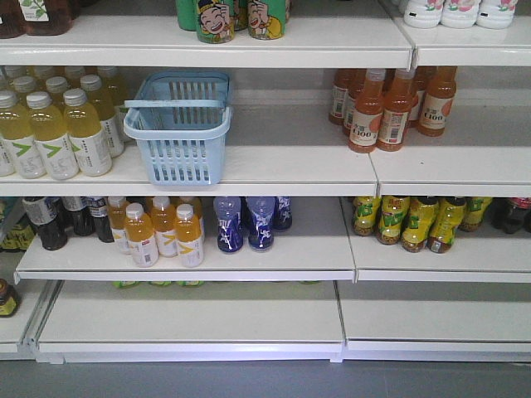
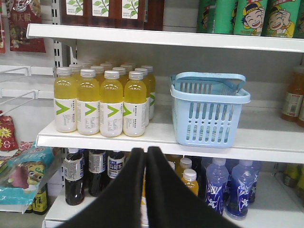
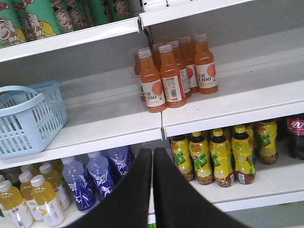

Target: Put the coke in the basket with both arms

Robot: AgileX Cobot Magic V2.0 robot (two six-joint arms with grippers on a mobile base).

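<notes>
Far right on the white lower shelf, the red-labelled dark plastic coke bottle looks full, slick — take its waist — with the black left gripper and right gripper both closed, empty.

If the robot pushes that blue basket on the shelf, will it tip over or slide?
The blue basket probably slides: it sits wide and flat on the smooth white shelf. It is likely light, since it looks empty and its walls are mostly slots. Its thin handles may swing when lifted.
</notes>
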